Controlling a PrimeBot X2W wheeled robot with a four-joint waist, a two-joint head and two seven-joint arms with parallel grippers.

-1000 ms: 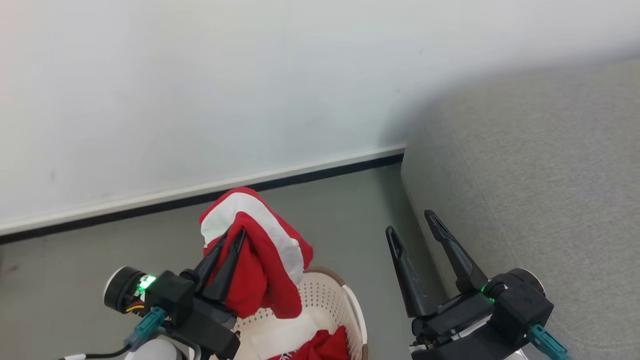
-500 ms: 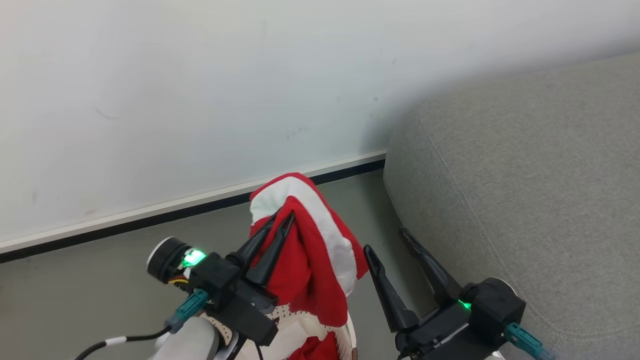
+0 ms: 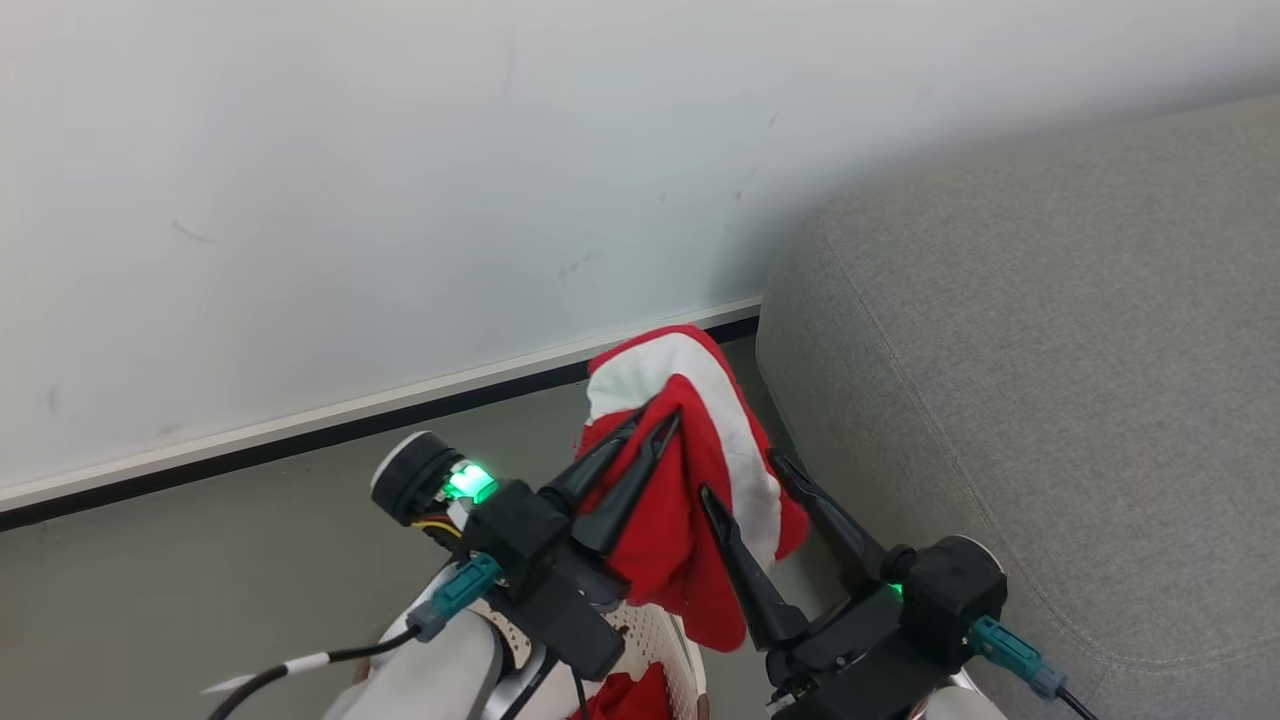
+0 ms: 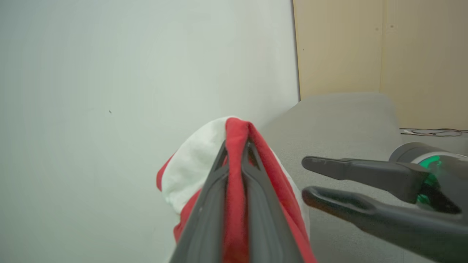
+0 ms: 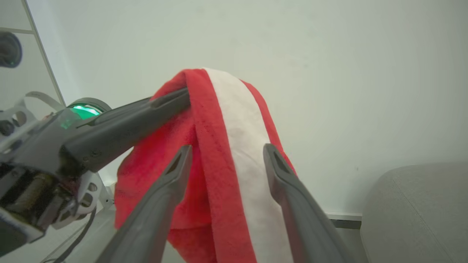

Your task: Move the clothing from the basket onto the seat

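One red-and-white piece of the clothing (image 3: 690, 530) is clamped tight in the left gripper (image 3: 668, 418) and held up just beside the seat (image 3: 1050, 350), probably so the edge gets cleared. The right gripper (image 3: 742, 475) is spread wide on the seat side of it, nothing gripped.

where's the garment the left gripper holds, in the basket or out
Out: the garment hangs from the shut left gripper, clear of the basket.

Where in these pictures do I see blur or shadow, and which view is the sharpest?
Head view: the seat throws a soft shadow on the wall beside it, and its far edge is blurred. Left wrist view: the left gripper, close to the lens, is soft. Right wrist view: sharpest, the clothing shows its pile.
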